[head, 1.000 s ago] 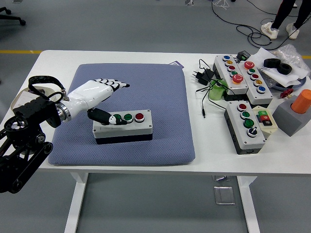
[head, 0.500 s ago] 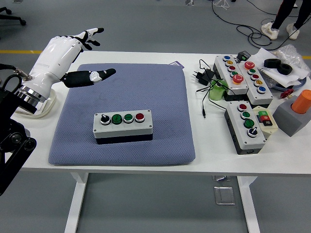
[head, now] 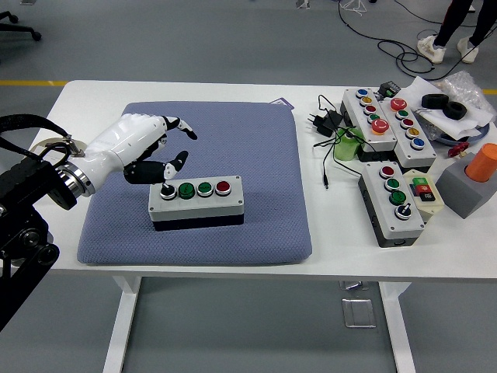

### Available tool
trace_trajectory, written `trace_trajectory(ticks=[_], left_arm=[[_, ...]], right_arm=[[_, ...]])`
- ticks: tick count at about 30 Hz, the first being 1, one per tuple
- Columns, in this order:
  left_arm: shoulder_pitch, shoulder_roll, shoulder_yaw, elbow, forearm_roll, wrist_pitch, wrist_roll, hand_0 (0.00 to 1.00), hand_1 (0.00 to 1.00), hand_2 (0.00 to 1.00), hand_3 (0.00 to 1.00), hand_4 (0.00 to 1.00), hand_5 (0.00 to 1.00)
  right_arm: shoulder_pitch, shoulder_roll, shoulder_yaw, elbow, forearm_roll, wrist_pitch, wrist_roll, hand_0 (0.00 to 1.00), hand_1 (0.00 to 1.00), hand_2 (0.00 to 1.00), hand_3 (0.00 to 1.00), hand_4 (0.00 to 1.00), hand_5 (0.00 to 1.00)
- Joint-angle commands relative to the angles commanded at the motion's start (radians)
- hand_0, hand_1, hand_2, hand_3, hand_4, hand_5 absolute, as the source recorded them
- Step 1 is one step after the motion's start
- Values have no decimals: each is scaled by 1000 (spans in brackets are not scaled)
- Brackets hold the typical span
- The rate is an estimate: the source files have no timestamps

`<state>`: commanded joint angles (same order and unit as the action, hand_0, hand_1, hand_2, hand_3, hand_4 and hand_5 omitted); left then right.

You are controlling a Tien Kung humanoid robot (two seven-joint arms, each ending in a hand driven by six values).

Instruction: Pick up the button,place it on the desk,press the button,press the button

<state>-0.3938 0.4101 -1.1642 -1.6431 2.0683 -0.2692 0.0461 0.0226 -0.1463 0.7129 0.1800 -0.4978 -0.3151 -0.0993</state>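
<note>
Down from its raised spot, the left hand [head: 147,151] now hovers loosely open, holding nothing, beside the button box [head: 196,201] on the blue mat [head: 256,155] atop the desk [head: 326,249]. It should aim one fingertip squarely downward.

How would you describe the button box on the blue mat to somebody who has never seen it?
Find the blue mat on the white table. The button box lies on its near half, alone, carrying one black knob, two green buttons and one red; the other boxes stand off the mat.

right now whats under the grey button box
The button box sits on a blue-grey cushion pad, which lies on the white table. The pad beneath the box itself is covered.
</note>
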Motion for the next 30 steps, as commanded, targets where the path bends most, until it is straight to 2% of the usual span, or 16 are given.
trace_trajectory(ticks=[5, 13, 21, 30], left_arm=[[7, 3, 16, -9, 8, -77, 31, 26, 2, 6, 718, 248, 2], [21, 12, 46, -17, 13, -124, 57, 28, 2, 2, 721, 240, 2], [25, 10, 63, -18, 10, -114, 58, 28, 2, 3, 724, 229, 2], [-24, -18, 109, 37, 5, -101, 72, 29, 2, 7, 736, 229, 2]], right_arm=[[-3, 1, -6, 0, 3, 1, -1, 629, 496, 544, 584, 267, 18], [-9, 2, 1, 0, -10, 3, -6, 629, 496, 544, 584, 266, 18], [-14, 1, 2, 0, -13, 3, -5, 629, 496, 545, 584, 266, 18], [-4, 1, -1, 0, -4, 2, -2, 629, 496, 544, 584, 265, 19]])
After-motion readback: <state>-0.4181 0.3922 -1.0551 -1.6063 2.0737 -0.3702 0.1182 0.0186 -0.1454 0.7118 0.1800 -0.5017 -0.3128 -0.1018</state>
